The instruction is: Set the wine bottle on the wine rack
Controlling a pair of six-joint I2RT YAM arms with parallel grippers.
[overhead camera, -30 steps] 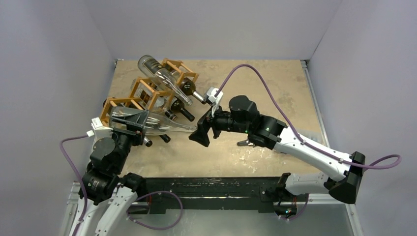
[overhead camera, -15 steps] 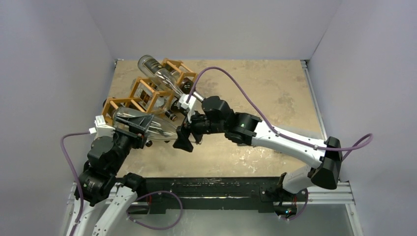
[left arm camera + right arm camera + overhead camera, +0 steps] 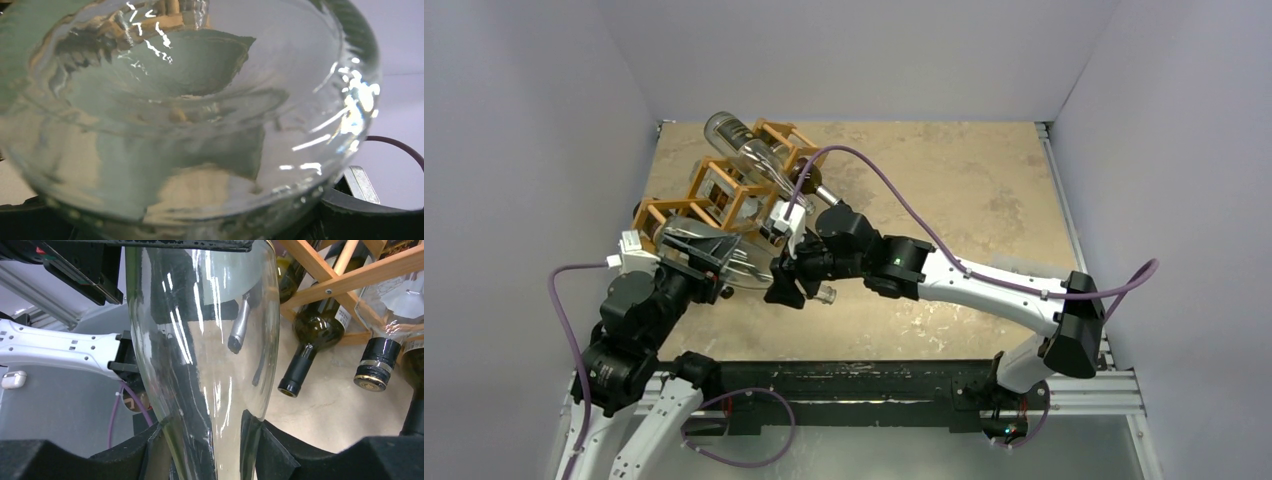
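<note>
The wine bottle [image 3: 724,256] is clear glass and lies nearly level just in front of the wine rack [image 3: 720,192], its neck pointing right. My left gripper [image 3: 686,254] is shut on its wide body, and the glass [image 3: 200,125] fills the left wrist view. My right gripper [image 3: 786,285] is shut on the tapering shoulder. In the right wrist view the bottle [image 3: 210,340] stands between the black fingers [image 3: 150,450], which touch it on both sides. The rack's orange-brown bars [image 3: 350,277] show at the upper right there.
A clear bottle [image 3: 749,150] lies slanted across the top of the rack. Dark bottles [image 3: 312,332] and a black-capped one [image 3: 377,362] poke their necks out of the rack's cells, close to the right of the held bottle. Grey walls enclose the tan table [image 3: 964,180].
My right arm has slid left from the tip of the bottle's neck to its shoulder, and its jaws have closed onto the glass. The left arm and the bottle have shifted slightly.
</note>
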